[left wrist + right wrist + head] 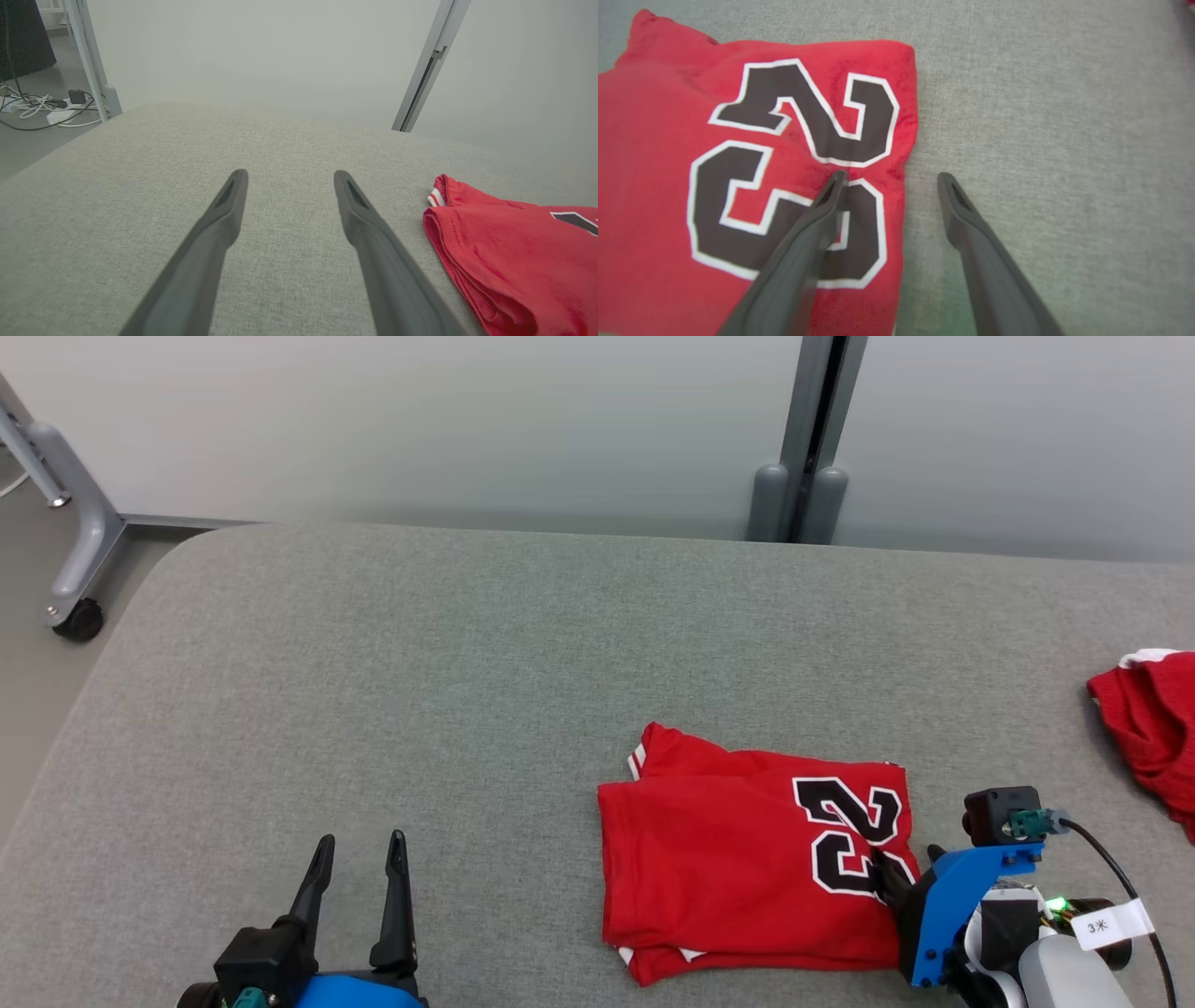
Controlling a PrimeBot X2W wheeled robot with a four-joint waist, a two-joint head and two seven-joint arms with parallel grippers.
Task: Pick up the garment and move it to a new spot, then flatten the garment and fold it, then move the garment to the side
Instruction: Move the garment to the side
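Garment point(747, 868), a folded red jersey, lay flat on the near right of the grey worktop point(467, 644). The fabric looked light, soft and limp, likely to unfold if lifted by one layer. The right end effector point(892, 176) was spread astride its right edge, where all layers could be pinched together. The left end effector point(360, 840) was spread, well apart.
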